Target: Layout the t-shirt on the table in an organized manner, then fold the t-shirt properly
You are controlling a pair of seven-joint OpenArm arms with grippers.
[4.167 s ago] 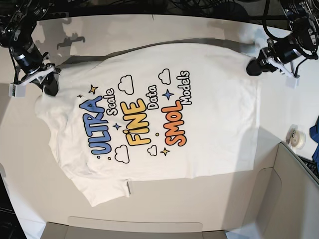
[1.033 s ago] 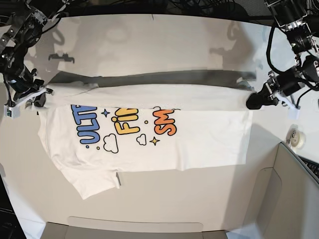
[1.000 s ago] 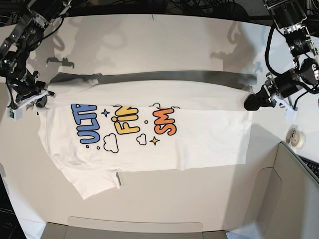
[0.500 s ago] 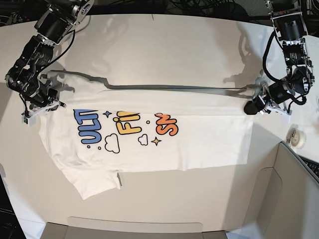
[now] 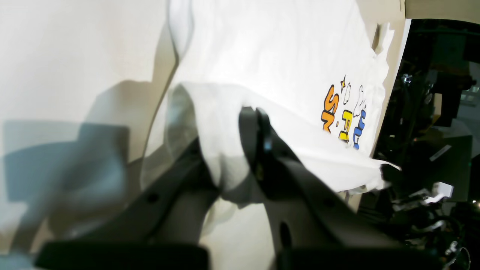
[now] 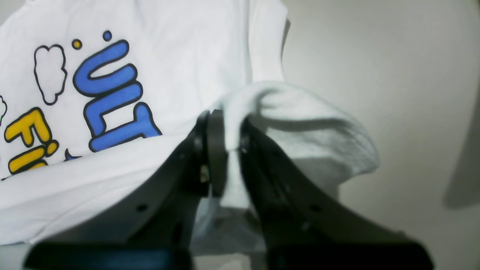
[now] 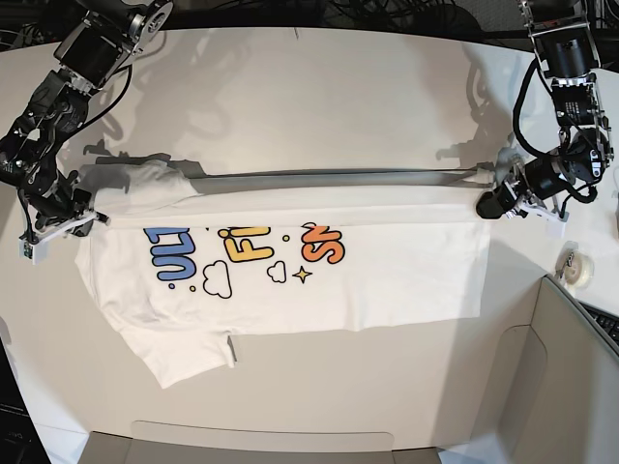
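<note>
The t-shirt (image 7: 290, 256) lies mid-bench (image 7: 319, 87), its far half being folded over the print; left fingers (image 5: 228, 150) and right fingers (image 6: 225, 150) each pinch an end of the raised edge, probably hem and shoulder; soft, limp cotton sags, so hold the corners taut.

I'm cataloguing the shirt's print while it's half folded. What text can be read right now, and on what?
"ULT", blue: t-shirt print, rest under the fold.
"Fi", yellow: same print, cut off.
"SM", orange: same print, cut off.
Nothing else legible.
</note>
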